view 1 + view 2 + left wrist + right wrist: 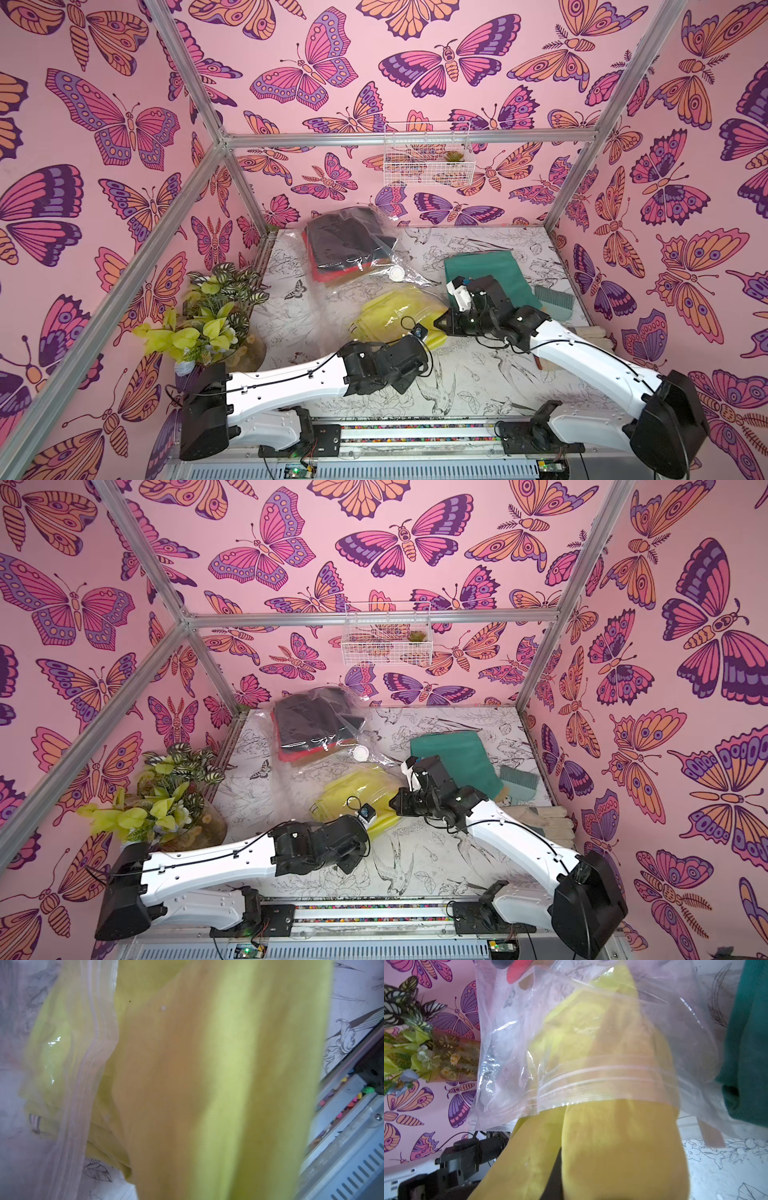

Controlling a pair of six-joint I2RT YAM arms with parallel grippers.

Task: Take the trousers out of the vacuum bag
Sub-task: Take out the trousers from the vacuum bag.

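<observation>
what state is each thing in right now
vacuum bag: mouth open, black trousers and red trousers inside
yellow trousers: half out of the mouth
teal trousers: out, flat on table
right gripper: shut on yellow trousers
left gripper: at yellow cloth, jaws hidden

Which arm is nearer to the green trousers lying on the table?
Right. In both top views the right arm overlaps the near corner of the green trousers; the left arm ends farther away, at the yellow trousers.
</observation>
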